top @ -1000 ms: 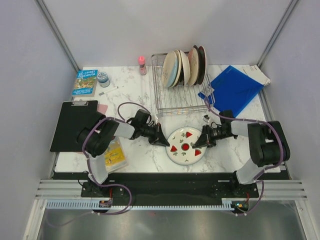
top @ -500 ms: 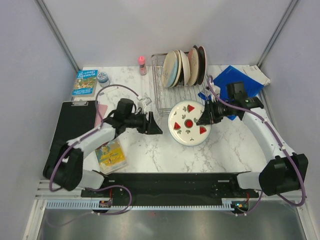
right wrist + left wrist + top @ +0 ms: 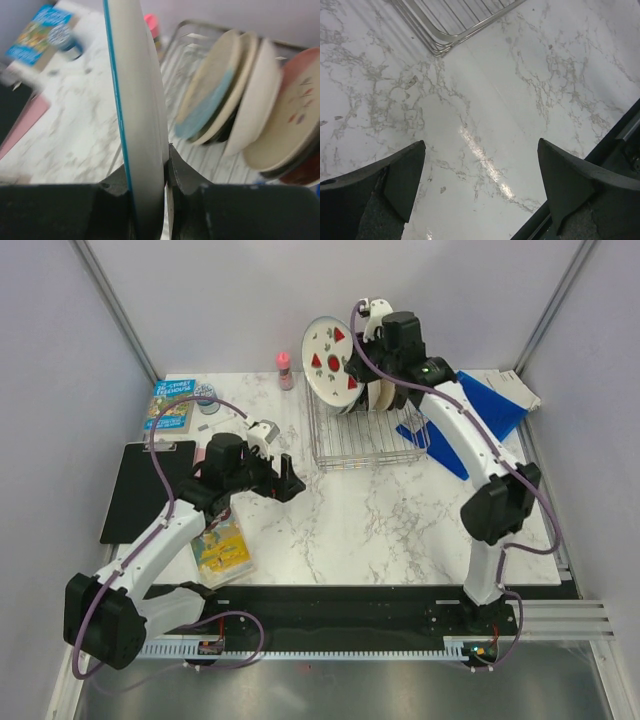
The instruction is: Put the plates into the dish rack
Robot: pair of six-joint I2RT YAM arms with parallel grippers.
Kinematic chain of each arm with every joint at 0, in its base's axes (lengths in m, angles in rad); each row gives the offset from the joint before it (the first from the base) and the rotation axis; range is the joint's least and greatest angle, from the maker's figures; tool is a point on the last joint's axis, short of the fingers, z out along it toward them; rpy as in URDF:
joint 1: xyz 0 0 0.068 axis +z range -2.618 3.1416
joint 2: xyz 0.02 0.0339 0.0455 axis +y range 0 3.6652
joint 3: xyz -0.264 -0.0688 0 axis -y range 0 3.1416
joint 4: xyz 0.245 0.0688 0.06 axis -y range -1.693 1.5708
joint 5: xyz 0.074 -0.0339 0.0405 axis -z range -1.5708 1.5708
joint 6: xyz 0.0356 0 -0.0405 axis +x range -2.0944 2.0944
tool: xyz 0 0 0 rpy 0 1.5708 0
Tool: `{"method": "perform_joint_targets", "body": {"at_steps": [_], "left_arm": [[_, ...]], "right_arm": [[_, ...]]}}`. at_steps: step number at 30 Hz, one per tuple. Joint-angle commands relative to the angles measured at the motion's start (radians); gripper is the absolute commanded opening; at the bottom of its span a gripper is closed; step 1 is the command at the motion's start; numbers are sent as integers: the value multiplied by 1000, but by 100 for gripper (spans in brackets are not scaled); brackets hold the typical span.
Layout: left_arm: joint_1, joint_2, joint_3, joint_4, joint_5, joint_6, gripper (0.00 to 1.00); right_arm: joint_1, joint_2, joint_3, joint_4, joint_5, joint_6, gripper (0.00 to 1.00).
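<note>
My right gripper (image 3: 353, 364) is shut on the rim of the white plate with red shapes (image 3: 329, 360). It holds the plate on edge, high above the back left part of the silver wire dish rack (image 3: 360, 440). In the right wrist view this plate (image 3: 137, 100) stands edge-on between the fingers of my right gripper (image 3: 145, 165). Several plates (image 3: 220, 95) lean upright in the rack beyond it. My left gripper (image 3: 290, 478) hovers open and empty over the marble table left of the rack. The left wrist view shows only marble between the spread fingers of the left gripper (image 3: 481, 142), with a rack corner (image 3: 445, 42) ahead.
A blue folder (image 3: 485, 410) lies right of the rack. A pink bottle (image 3: 284, 368), a blue-topped tin (image 3: 207, 395) and a book (image 3: 168, 405) sit at the back left. A black clipboard (image 3: 150, 485) and a yellow booklet (image 3: 222, 548) lie at the left.
My right arm has lifted the plate from the table's middle up and back over the rack. My left gripper has opened and drawn away to the left.
</note>
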Motion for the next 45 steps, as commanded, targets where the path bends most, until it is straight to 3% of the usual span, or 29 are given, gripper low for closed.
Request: {"method": "perform_joint_targets", "body": {"at_steps": [1,8,18,32,45], "left_arm": [[50,-41,47,-15,-79,56,100],[150,-48,10,28,12,-33,100],[158,-62,-14,36,36,-50,99],[158,-73,-51,47,43,-47,99],[158,-33,-37,47,43,-45,99]], "right_arm": [[72,122,154,318,490,-16,0],[164,239,167,544,787,-105,0],[184,323,195,573,926,-48,0],[184,486,321,579,892,-35,0],[182,547,289,484,866,50,0]]}}
